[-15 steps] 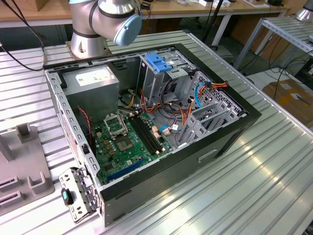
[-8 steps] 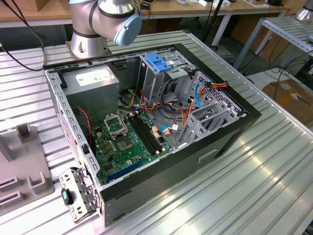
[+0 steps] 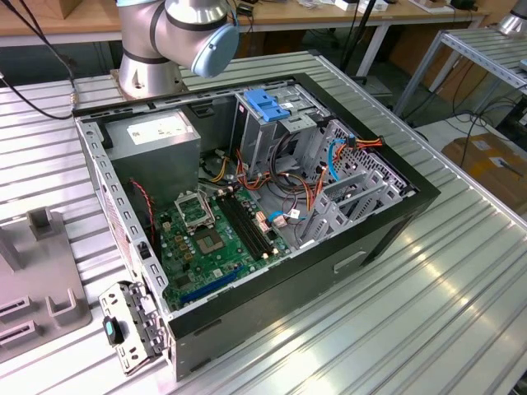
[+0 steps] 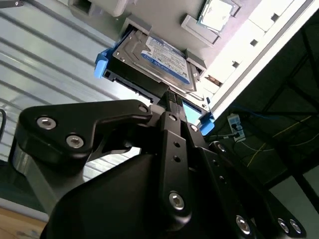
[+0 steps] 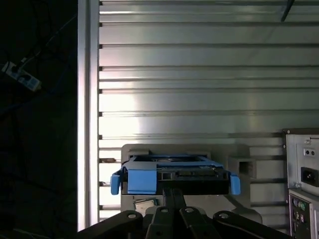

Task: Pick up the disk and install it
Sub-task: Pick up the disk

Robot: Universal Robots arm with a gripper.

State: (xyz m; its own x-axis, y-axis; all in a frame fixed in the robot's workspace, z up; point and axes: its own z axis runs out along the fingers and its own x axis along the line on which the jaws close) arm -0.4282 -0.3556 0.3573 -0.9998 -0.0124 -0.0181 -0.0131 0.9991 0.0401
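Note:
The disk [image 4: 154, 55] is a silver-grey drive with a blue-and-white label, framed by a bright blue carrier. It stands upright in a light grey holder [image 4: 164, 15] on the ribbed metal table. In the first wrist view the disk [image 5: 174, 172] is seen end-on, with the blue carrier ends at both sides. My gripper [image 4: 172, 97] has its two thin black fingers pressed together at the middle of the disk's near edge. I see nothing between the fingers. In the first wrist view the gripper [image 5: 174, 191] sits just in front of that edge.
The open computer case [image 3: 247, 206] lies on the table with its motherboard, cables and a metal drive cage with blue clips [image 3: 268, 103]. The arm's base [image 3: 177, 33] stands behind it. A grey fixture [image 3: 41, 271] is at the exterior view's left. The table edge [image 5: 87, 99] runs beside the holder.

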